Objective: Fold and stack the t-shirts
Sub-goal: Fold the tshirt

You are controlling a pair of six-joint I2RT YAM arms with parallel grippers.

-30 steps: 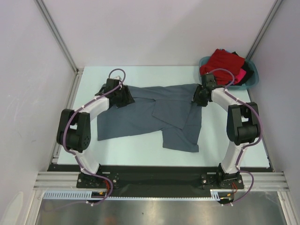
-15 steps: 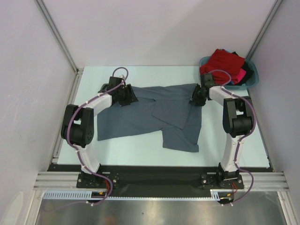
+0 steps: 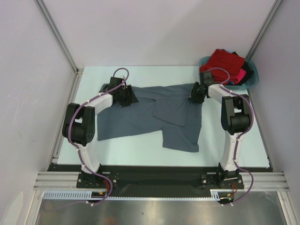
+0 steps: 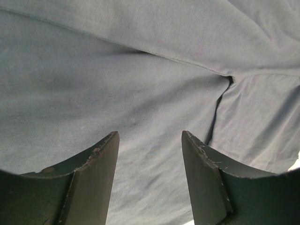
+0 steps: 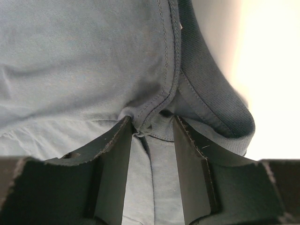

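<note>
A large slate-grey t-shirt (image 3: 154,115) lies spread on the table, its right part folded over. My left gripper (image 3: 126,96) is low over its far left part. In the left wrist view this gripper (image 4: 150,136) is open, with flat grey cloth (image 4: 140,70) under the gap. My right gripper (image 3: 196,93) is at the shirt's far right edge. The right wrist view shows it (image 5: 151,119) open astride bunched cloth, with a seam and the ribbed collar (image 5: 211,103) at its tips. A red shirt (image 3: 225,61) and a pink one (image 3: 240,76) are piled in the basin.
The teal basin (image 3: 253,80) stands at the far right corner of the table (image 3: 140,145), close behind my right arm. Grey walls and metal posts enclose the table on three sides. Both arm bases are at the near edge.
Both grippers have come down a little and the right one has also moved a little sideways. The grey shirt has hardly shifted. The jaws keep the same width.
</note>
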